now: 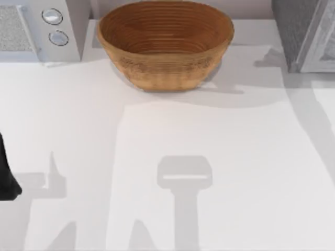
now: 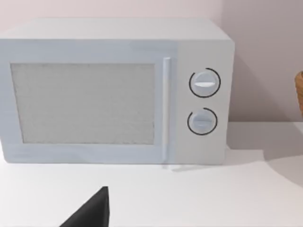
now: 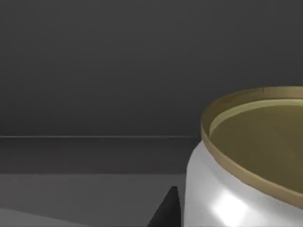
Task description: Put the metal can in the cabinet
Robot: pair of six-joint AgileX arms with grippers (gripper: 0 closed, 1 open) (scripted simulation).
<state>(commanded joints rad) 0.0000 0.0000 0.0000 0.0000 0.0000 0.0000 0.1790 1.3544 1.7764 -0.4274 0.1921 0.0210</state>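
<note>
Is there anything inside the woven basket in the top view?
No. The woven basket at the back of the table shows only its bare ribbed inside, with nothing lying in it.

My left arm (image 1: 8,172) sits dark at nine o'clock on the top view's edge. A dark fingertip (image 3: 166,210) of the right gripper shows in its wrist view.
</note>
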